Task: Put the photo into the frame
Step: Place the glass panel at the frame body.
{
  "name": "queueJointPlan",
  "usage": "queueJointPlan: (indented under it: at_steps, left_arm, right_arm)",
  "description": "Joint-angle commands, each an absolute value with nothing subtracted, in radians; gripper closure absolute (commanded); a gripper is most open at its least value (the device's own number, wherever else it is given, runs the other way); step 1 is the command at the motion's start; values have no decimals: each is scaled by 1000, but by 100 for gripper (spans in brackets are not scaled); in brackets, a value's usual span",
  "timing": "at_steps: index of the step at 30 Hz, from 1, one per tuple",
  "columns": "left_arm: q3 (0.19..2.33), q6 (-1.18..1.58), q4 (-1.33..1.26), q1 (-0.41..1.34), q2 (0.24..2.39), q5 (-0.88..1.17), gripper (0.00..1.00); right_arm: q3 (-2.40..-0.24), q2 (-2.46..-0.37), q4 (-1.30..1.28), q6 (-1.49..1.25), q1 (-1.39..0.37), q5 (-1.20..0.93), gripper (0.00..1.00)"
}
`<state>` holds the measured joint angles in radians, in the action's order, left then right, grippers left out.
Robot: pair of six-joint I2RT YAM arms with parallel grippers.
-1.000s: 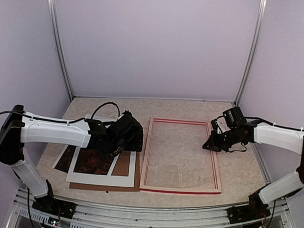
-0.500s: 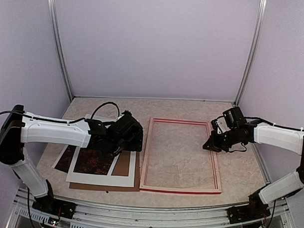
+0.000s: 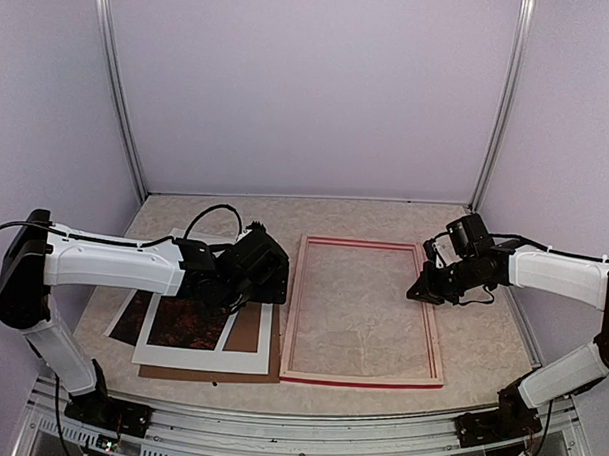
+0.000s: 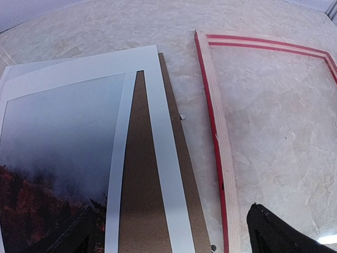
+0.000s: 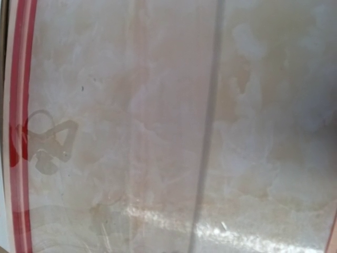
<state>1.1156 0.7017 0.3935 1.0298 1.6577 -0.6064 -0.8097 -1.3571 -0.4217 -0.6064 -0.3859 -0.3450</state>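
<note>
The frame (image 3: 360,376) lies flat mid-table, pale wood up with red edges; in the left wrist view its left rail (image 4: 218,137) runs beside the stack. The photo (image 3: 186,324) lies at the left under a white mat board (image 3: 205,357), its misty end and dark red foliage (image 4: 52,158) showing through the window. My left gripper (image 3: 257,286) hovers over the stack's right side, open, its black fingertips (image 4: 279,232) spread wide with nothing between them. My right gripper (image 3: 419,292) is shut, low at the frame's right rail. Its fingers do not show in the right wrist view.
A brown backing board (image 4: 138,179) lies under the mat and photo, sticking out on the right and near sides. A clear pane fills the frame (image 5: 18,132), with the marbled table (image 3: 481,334) visible through it. Purple walls close in the back and sides.
</note>
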Motion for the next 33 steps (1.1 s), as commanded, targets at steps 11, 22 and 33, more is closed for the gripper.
queueJointPlan:
  at_steps: [11, 22, 33]
  left_arm:
    - [1140, 699, 406, 1038, 1670, -615, 1]
    - [1141, 699, 405, 1040, 1670, -617, 1]
    - [1141, 701, 406, 1042, 1671, -617, 1]
  right_arm:
    - [-815, -1338, -436, -594, -381, -336, 100]
    - [-804, -1331, -432, -600, -381, -340, 100]
    - [-801, -1329, -436, -602, -382, -339, 100]
